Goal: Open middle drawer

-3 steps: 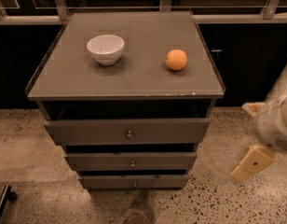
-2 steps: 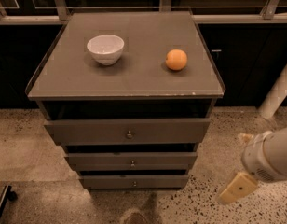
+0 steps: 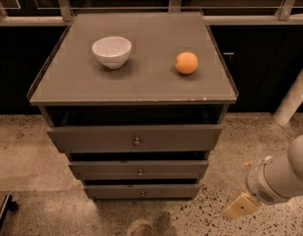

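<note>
The grey-brown cabinet has three drawers stacked in front. The middle drawer [image 3: 139, 169] has a flat front with a small round metal knob [image 3: 140, 172]; it looks closed, set back under the top drawer. My gripper [image 3: 244, 186] hangs low at the right of the cabinet, near the floor, level with the lower drawers and apart from them. Its two tan fingertips [image 3: 241, 206] stand apart, open and empty. The white arm [image 3: 284, 173] behind it runs off the right edge.
The top drawer [image 3: 136, 138] has the tallest front and juts out furthest; the bottom drawer [image 3: 141, 191] has the narrowest. A white bowl [image 3: 111, 51] and an orange [image 3: 186, 63] sit on the cabinet top [image 3: 141, 82]. Speckled floor surrounds the cabinet; a white post [image 3: 294, 97] stands at the right.
The arm and gripper have dropped lower and come slightly left, from beside the top drawer down to the level of the lower drawers. The drawers, bowl and orange have not moved.
</note>
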Controlling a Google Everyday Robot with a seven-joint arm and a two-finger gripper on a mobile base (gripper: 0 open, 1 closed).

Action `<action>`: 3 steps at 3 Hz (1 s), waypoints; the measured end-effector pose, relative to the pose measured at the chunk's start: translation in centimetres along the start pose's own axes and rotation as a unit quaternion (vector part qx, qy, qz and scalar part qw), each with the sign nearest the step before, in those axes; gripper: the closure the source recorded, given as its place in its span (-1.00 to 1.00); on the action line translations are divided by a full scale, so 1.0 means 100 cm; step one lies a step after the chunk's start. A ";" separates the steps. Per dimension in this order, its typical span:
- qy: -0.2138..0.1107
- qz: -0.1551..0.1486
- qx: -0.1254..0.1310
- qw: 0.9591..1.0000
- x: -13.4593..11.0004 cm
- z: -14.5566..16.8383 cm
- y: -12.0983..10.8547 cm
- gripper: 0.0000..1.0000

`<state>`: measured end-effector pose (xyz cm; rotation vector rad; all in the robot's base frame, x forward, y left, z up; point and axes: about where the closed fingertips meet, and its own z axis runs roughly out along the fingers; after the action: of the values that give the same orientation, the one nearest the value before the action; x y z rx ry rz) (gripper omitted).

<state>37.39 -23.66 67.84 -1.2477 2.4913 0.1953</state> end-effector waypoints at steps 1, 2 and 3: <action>0.000 0.000 0.000 1.000 0.000 0.000 0.000 -0.18; 0.000 0.000 0.000 1.000 0.000 0.000 0.000 0.28; 0.000 0.000 0.000 1.000 0.000 0.000 0.000 0.76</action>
<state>37.39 -23.66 67.86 -1.2479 2.4911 0.1948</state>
